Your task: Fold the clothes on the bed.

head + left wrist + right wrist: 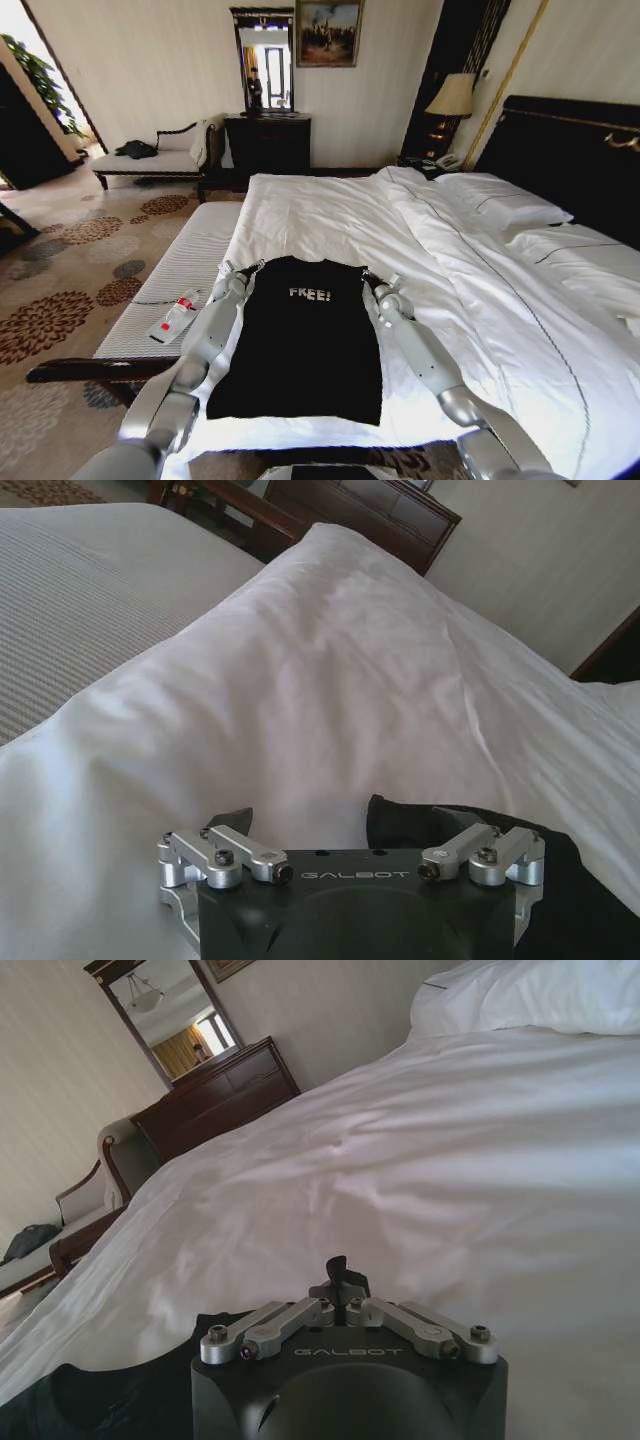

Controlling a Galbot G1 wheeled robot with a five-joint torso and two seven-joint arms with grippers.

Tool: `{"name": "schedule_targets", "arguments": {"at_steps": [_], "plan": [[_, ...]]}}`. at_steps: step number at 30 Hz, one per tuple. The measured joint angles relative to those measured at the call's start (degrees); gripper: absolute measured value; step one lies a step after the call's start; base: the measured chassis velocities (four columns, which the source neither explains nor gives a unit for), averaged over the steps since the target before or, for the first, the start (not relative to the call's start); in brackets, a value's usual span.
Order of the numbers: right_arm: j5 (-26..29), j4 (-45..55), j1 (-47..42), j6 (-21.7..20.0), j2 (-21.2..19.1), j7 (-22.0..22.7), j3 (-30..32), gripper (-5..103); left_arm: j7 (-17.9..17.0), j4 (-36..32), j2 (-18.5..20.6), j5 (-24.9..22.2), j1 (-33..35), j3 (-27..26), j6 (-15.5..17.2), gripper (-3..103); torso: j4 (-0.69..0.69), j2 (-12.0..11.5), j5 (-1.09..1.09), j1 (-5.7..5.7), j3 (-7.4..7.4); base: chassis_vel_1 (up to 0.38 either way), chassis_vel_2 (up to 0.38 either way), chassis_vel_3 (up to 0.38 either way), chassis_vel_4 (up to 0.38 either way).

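1. The black T-shirt (300, 340) is lying flat on the near part of the bed (480, 290), its "FREE!" lettering facing up, the sides already looking tucked in so it is showing as a long narrow panel running from the near side edge toward the dresser side.
2. The left gripper (243, 270) is sitting at the shirt's far left corner; in the left wrist view its jaws are spread wide, with black cloth (520, 860) lying by one finger and nothing pinched.
3. The right gripper (372, 281) is mirroring it at the far right corner; from its wrist view the links are drawn together and the tips are meeting, though whether cloth is caught between them, I cannot tell.
4. Both arms are reaching in parallel along the shirt's long edges, likely so the top edge can be handled evenly.
5. A plastic bottle (176, 315) is lying on the striped bench (190, 270) beside the bed, well clear of the work.
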Motion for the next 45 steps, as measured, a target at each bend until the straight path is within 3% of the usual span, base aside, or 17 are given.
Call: {"name": "schedule_targets", "arguments": {"at_steps": [3, 6, 8, 11, 13, 17, 18, 20, 22, 26, 28, 29, 35, 45], "plan": [[0.0, 0.0, 0.0, 0.0, 0.1, 0.0, 0.0, 0, 0.5, 1.3, -0.4, 0.6, -0.6, 0.0, -0.3, 98, -0.03, 0.0, 0.00, 0.00, 0.00, 0.000, 0.000, 0.000, 0.000], [0.0, -0.4, 0.1, 0.0, 0.4, 0.0, -0.2, 0, 1.5, 3.0, -1.2, 1.8, -1.4, -0.1, -1.0, 84, -0.06, 0.0, 0.01, 0.00, 0.00, 0.000, 0.000, 0.000, 0.000], [-0.1, -0.4, 0.1, 0.0, 0.4, 0.0, -0.2, 0, 1.6, 3.3, -1.4, 2.0, -1.5, -0.1, -1.1, 84, -0.06, 0.0, 0.01, 0.00, 0.00, 0.000, 0.000, 0.000, 0.000], [-0.2, -0.7, 0.2, 0.0, 0.7, 0.0, -0.5, 0, 2.1, 4.5, -2.0, 2.8, -1.9, -0.3, -1.6, 68, -0.02, 0.0, 0.01, 0.00, 0.00, 0.000, 0.000, 0.000, 0.000], [-0.2, -0.7, 0.2, 0.0, 0.8, 0.0, -0.5, 0, 2.2, 4.7, -2.1, 2.9, -1.9, -0.4, -1.7, 68, -0.02, 0.0, 0.01, 0.00, 0.00, 0.000, 0.000, 0.000, 0.000], [-0.3, -1.0, 0.4, 0.0, 1.0, -0.1, -1.0, 0, 2.6, 5.8, -2.4, 3.4, -2.4, -0.7, -2.2, 44, -0.04, 0.0, 0.01, 0.00, 0.00, 0.000, 0.000, 0.000, 0.000], [-0.3, -1.0, 0.4, 0.0, 1.0, -0.1, -1.0, 0, 2.6, 5.8, -2.4, 3.4, -2.4, -0.7, -2.2, 44, -0.04, 0.0, 0.01, 0.00, 0.00, 0.000, 0.000, 0.000, 0.000], [-0.3, -1.1, 0.4, 0.1, 1.2, -0.1, -1.2, 0, 2.7, 6.1, -2.5, 3.5, -2.6, -0.8, -2.3, 33, -0.03, 0.0, 0.01, 0.00, 0.00, 0.000, 0.000, 0.000, 0.000], [-0.3, -1.1, 0.4, 0.1, 1.3, -0.1, -1.2, 0, 2.8, 6.2, -2.5, 3.6, -2.8, -0.8, -2.3, 33, -0.03, 0.0, 0.01, 0.01, 0.00, 0.000, 0.000, 0.000, 0.000], [-0.5, -1.4, 0.4, 0.1, 1.5, -0.1, -1.4, 0, 2.9, 6.9, -2.6, 3.9, -3.5, -0.8, -2.4, 13, -0.03, 0.0, 0.01, 0.00, 0.00, 0.000, 0.000, 0.000, 0.000], [-0.5, -1.4, 0.4, 0.1, 1.6, -0.1, -1.4, 0, 2.9, 7.0, -2.6, 3.9, -3.7, -0.8, -2.4, 13, -0.03, 0.0, 0.01, 0.00, 0.00, 0.000, 0.000, 0.000, 0.000], [-0.5, -1.4, 0.4, 0.1, 1.6, -0.1, -1.4, 0, 2.9, 7.1, -2.4, 3.9, -3.9, -0.6, -2.4, 3, -0.04, 0.0, 0.01, 0.00, 0.00, 0.000, 0.000, 0.000, 0.000], [-0.1, -0.2, 0.4, 0.3, 0.6, 0.3, -1.4, 0, 2.9, 5.6, -0.4, 3.1, -4.4, 0.1, -2.4, 1, -0.05, 0.0, 0.00, 0.01, 0.00, 0.000, 0.000, 0.000, 0.000], [4.7, 3.9, 4.6, 3.0, -3.3, -0.9, -2.5, 0, 1.0, -5.6, 8.1, -5.9, -7.7, 4.5, -1.7, 1, -0.02, 0.0, 0.01, 0.01, 0.00, 0.000, 0.000, 0.000, 0.000]]}}
